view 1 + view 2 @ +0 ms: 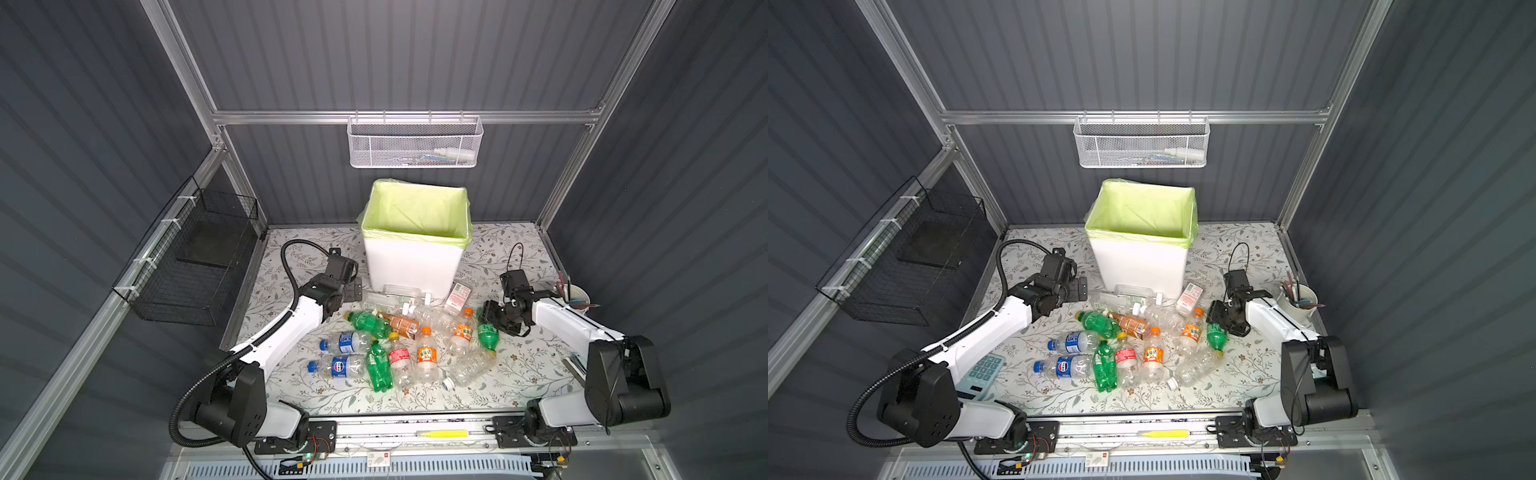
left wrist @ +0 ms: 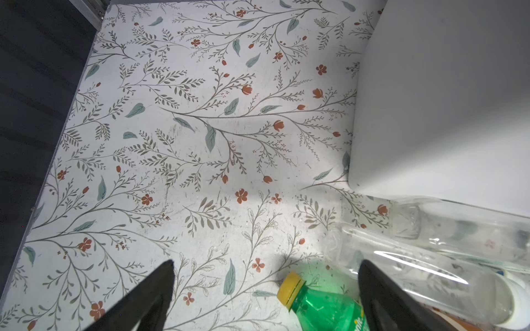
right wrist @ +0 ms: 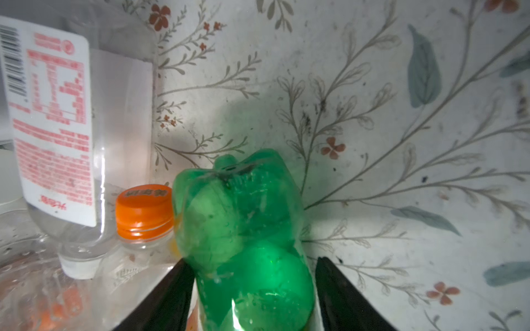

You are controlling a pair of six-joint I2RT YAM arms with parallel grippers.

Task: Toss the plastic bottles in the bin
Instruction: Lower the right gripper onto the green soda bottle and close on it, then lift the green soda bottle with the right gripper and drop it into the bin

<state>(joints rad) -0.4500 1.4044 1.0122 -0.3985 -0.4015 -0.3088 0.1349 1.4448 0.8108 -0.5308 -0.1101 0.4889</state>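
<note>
Your left gripper [image 2: 266, 262]: fingers wide, over bare floral tabletop [image 2: 200, 143], just beside bin [image 1: 411, 266]. Your right gripper [image 3: 252, 260]: fingers straddle green bottle [image 3: 243, 215] at pile's right edge; clamped or not, cannot tell. Plastic bottles [image 1: 427, 355] lie strewn before bin. Bin stands upright near grey ribbed back wall [image 1: 395, 54].

Left arm [image 1: 286, 328] stretched forward from base, wrist bent down. Left claw [image 1: 357, 289] held well above the table, fingers [image 2: 155, 292] spread wide, nothing between them. Right arm [image 1: 561, 320] extends in toward the middle, wrist tipped down. Right claw [image 3: 252, 259] fingers [image 3: 344, 292] straddle green bottle [image 3: 243, 229]: one finger touching, other a sliver off, grip unclear.
</note>
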